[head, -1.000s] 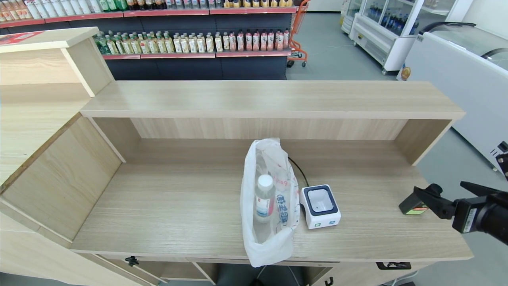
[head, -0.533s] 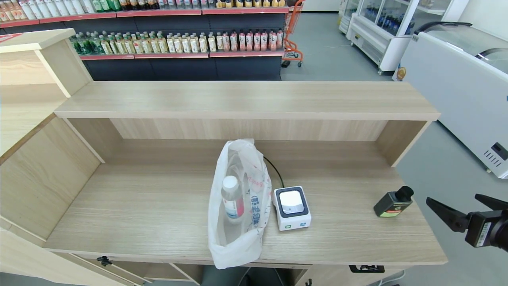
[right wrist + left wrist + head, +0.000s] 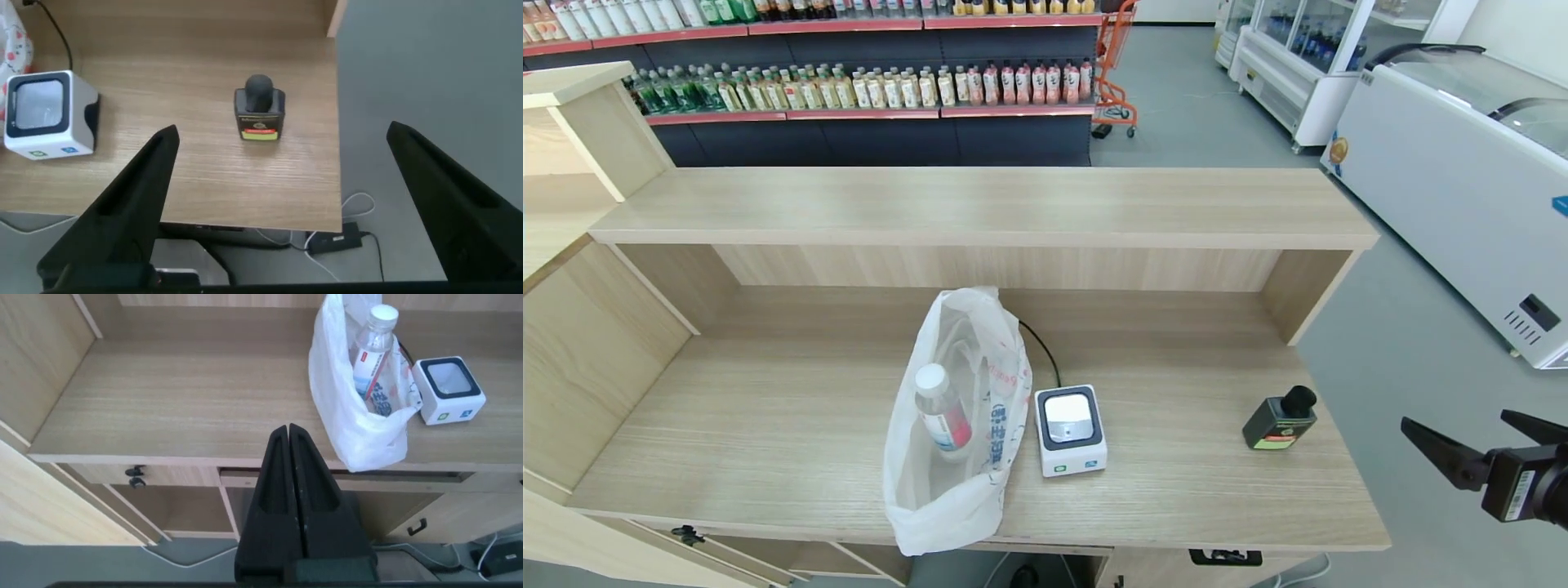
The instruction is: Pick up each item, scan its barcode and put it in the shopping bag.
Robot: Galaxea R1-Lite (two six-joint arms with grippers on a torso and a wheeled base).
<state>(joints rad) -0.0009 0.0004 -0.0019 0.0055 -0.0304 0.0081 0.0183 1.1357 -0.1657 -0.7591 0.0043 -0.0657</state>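
Black bottle point(image 3: 1278, 420) upright near right edge of worktop point(image 3: 1176, 490), apart from scanner point(image 3: 1070, 429) and bag point(image 3: 956, 425). Right claw point(image 3: 1455, 420) spread wide beyond that edge; left claw point(image 3: 288, 433) pressed together, empty. Risk: skewed approach tipping bottle off the edge.

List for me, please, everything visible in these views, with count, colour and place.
counter: one, light wood, before the robot
shopping bag: one, white, standing open mid-counter
clear bottle: one, white cap, red-and-blue label, inside the bag
scanner: one, white with a dark frame, beside the bag on the robot's right
cable: one, black, behind the scanner
dark bottle: one, black cap, near the counter's right end
shelf bottles: many, mixed colours, far shelves
trolley: one, orange, by the shelves
freezers: at least two, white, far right
left gripper: black, shut, before the counter's front
right gripper: black, open, off the counter's right end
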